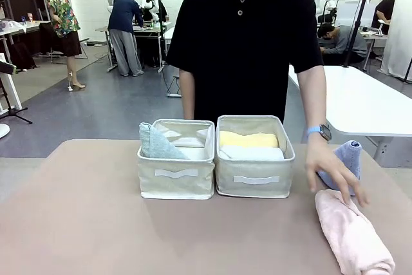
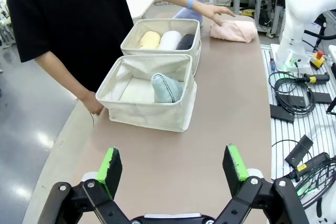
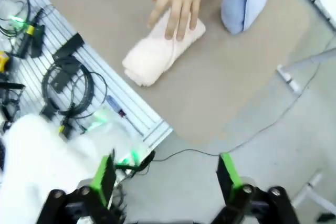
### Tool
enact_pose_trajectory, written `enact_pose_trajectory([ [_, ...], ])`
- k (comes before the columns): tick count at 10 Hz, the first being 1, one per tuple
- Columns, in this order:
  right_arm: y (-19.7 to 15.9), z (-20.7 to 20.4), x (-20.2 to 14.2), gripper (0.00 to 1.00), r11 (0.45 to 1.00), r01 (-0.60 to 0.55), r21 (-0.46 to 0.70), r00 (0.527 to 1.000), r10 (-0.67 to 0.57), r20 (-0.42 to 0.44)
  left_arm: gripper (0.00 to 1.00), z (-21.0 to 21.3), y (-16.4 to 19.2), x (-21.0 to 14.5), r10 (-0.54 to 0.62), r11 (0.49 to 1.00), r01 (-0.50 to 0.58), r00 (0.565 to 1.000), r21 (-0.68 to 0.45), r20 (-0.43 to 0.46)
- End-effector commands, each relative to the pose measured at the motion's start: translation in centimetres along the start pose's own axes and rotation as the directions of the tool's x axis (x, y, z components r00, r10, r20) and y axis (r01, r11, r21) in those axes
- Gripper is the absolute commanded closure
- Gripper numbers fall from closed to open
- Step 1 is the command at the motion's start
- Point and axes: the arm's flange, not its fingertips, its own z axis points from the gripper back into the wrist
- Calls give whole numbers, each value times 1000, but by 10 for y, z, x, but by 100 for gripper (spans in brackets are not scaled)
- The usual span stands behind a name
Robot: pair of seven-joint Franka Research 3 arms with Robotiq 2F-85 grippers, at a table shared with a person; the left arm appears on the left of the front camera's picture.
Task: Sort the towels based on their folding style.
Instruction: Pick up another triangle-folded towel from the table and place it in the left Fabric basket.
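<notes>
Right, both sets of jaws are spread wide and carrying nothing. My left gripper (image 2: 172, 163) hangs over bare table (image 2: 231, 108) short of the bins. My right gripper (image 3: 166, 172) sits high, looking down on the table's right corner.

Nearest on that side is the pink towel (image 1: 353, 236), a fat, slightly loose cylinder lying near the table's edge. The person's hand (image 1: 331, 169) rests its fingertips on the towel's far end, so I'd wait for that hand to clear. It's terry, so I expect it to be light, soft and squashy, with no slip and nothing to break. The risk I see is that it unrolls. I'd take it across the middle with a pad on each side and keep off the loose outer flap.

Just beyond the hand stands the blue towel (image 1: 347, 159), folded as a cone and tilted. It looks floppy, so I'd grip the thick body, not the tip.

Further in, mid-table, two cream bins touch side by side. The left bin (image 1: 177, 181) holds the mint-green towel (image 1: 154, 143), another cone, leaning in its left corner. The right bin (image 1: 254, 185) holds the yellow roll (image 1: 248, 138), the white roll (image 1: 252, 153) and, seen from my left wrist, the dark grey roll (image 2: 185, 41), packed side by side. By my reading, pink goes right and blue goes left.
</notes>
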Motion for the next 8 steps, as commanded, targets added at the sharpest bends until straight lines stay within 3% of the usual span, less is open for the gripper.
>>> enact_pose_trajectory([
  [1,-24,-1,25,0,999,-1,37,1000,2,-21,0,1,1,-1,-21,1000,21,1000,1,19],
  [8,-40,-9,24,0,998,8,70,999,-4,-43,0,1,1,-1,-21,1000,21,1000,1,19],
])
